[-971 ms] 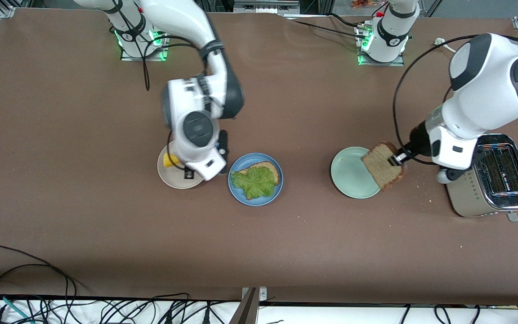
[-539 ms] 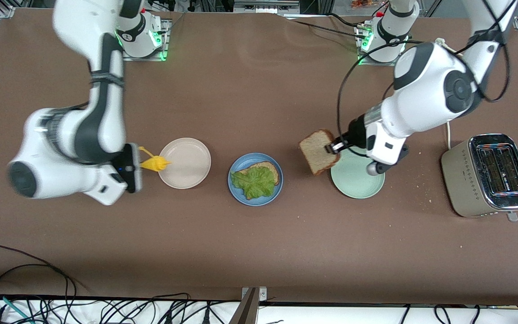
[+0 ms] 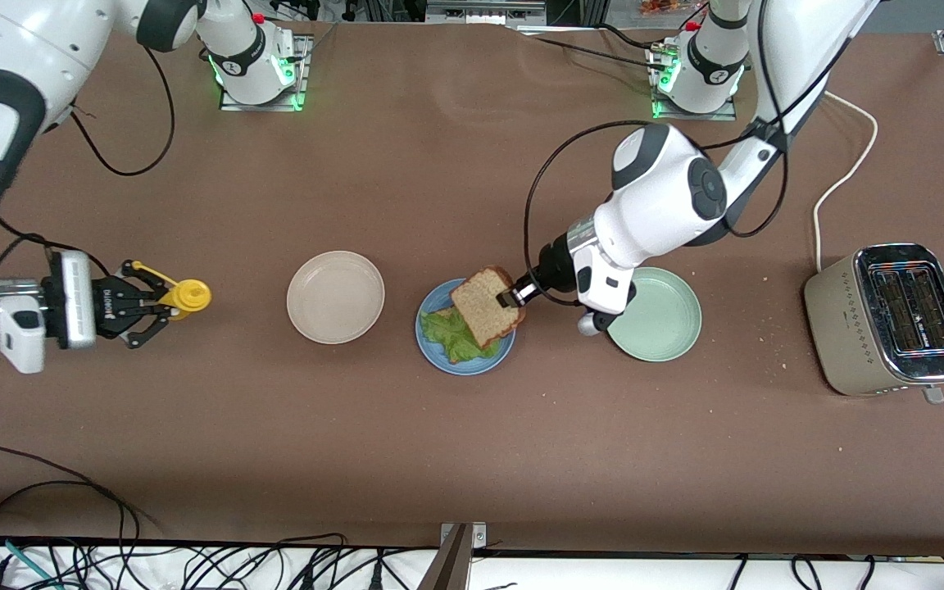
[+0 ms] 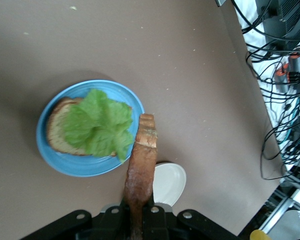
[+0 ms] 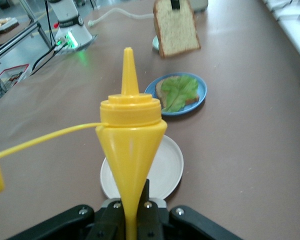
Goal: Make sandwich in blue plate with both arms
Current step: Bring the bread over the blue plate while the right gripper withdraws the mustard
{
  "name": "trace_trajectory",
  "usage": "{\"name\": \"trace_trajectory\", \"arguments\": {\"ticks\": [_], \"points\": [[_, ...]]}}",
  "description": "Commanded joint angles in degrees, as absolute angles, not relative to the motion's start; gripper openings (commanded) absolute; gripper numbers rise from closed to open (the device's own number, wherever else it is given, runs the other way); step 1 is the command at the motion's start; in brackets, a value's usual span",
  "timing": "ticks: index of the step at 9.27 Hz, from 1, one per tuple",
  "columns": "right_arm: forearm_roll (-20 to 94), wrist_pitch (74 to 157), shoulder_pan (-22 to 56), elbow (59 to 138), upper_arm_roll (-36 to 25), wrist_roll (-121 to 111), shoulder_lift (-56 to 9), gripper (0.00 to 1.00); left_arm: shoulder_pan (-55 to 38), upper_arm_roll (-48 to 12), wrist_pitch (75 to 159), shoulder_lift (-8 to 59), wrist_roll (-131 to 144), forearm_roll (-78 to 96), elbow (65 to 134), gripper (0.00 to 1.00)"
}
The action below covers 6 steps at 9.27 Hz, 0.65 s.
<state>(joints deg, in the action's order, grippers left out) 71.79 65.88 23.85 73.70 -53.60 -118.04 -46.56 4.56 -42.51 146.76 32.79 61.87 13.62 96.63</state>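
One bread slice point(image 3: 484, 305) hangs over the blue plate point(image 3: 431, 351), pinched at its crust by the left gripper point(image 3: 510, 297) and hiding part of the ruffled lettuce point(image 3: 451, 334) and the lower slice point(image 4: 57, 135) there. Beige plate point(image 3: 335, 297) and green plate point(image 3: 662, 315) flank it. Right gripper point(image 3: 162, 301), toward the right arm's end, clamps a yellow cone-tipped bottle point(image 3: 187, 295).

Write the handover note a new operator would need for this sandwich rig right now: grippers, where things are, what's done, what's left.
Left gripper: shut on the top bread slice, held over the blue plate.
Right gripper: shut on a yellow sauce bottle, over the table toward the right arm's end, apart from the beige plate.
Done: bottom slice and lettuce on the blue plate.
Left: lay the top slice on the lettuce, release.
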Motion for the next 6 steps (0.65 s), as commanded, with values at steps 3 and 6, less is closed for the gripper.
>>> {"name": "trace_trajectory", "arguments": {"ticks": [3, 6], "points": [[83.93, 61.53, 17.26, 85.95, -45.31, -136.21, -47.11, 0.00, -0.78, -40.61, 160.38, 37.09, 60.73, 13.55, 99.21, 0.00], [85.87, 61.35, 10.99, 91.65, -36.57, -143.78, -49.30, 0.00, -2.10, -40.17, 162.95, 37.87, 60.73, 11.52, 102.04, 0.00]]}}
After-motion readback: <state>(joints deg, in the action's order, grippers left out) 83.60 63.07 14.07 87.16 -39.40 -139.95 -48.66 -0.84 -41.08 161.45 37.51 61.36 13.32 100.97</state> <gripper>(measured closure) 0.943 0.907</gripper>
